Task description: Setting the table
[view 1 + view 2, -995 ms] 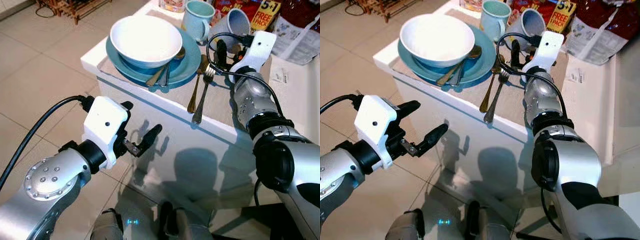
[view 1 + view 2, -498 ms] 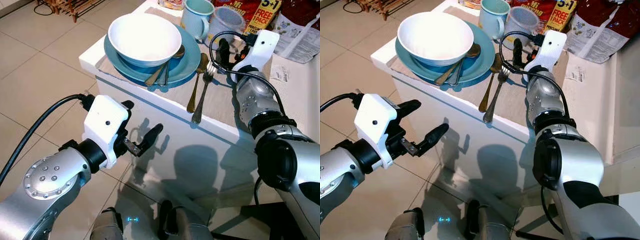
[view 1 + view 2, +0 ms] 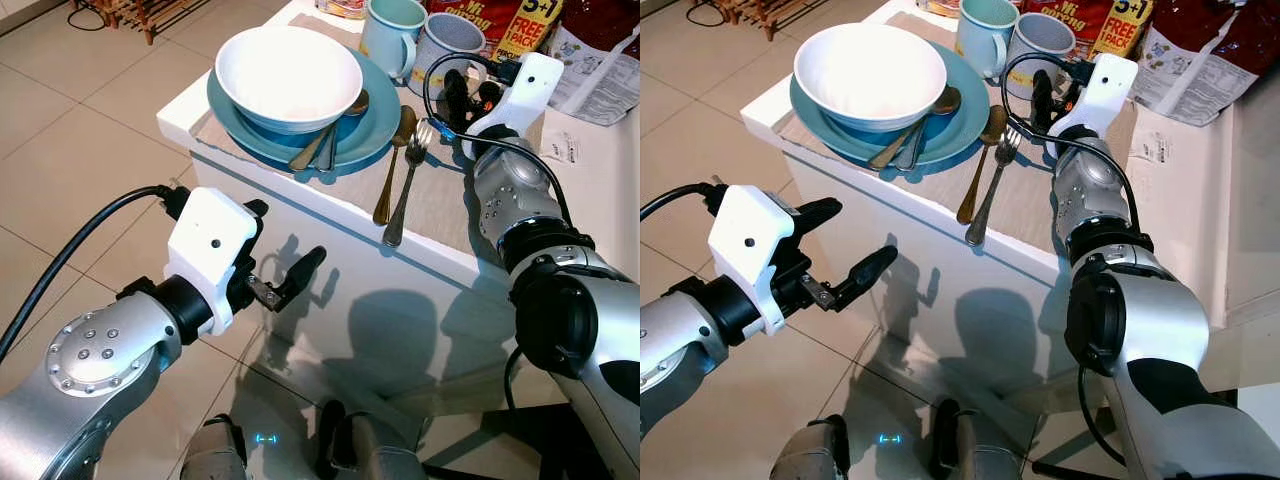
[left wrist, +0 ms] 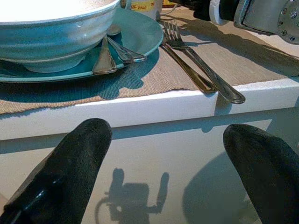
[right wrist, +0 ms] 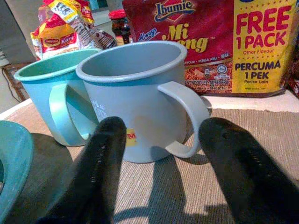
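A white bowl (image 3: 288, 75) sits on a blue plate (image 3: 372, 128) with two spoons leaning on the plate's rim. Beside the plate, a gold spoon (image 3: 392, 165) and a fork (image 3: 405, 190) lie on the woven placemat (image 3: 440, 205). A teal mug (image 3: 392, 35) and a grey mug (image 3: 447, 42) stand upright behind them. My right gripper (image 3: 468, 92) is open just in front of the grey mug (image 5: 135, 88), its fingers either side of the handle without touching it. My left gripper (image 3: 285, 238) hangs open in front of the table's front edge (image 4: 154, 105), holding nothing.
Red noodle packs (image 5: 210, 42), a snack bag (image 5: 65, 23) and a dark jar (image 5: 120, 25) crowd the table behind the mugs. Papers (image 3: 600, 80) lie at the right. Tiled floor (image 3: 80, 130) spreads to the left, with a wooden rack (image 3: 150, 15) far off.
The grey mug has gone from tilted to upright next to the teal mug. My right gripper has barely moved. The left arm has stayed put.
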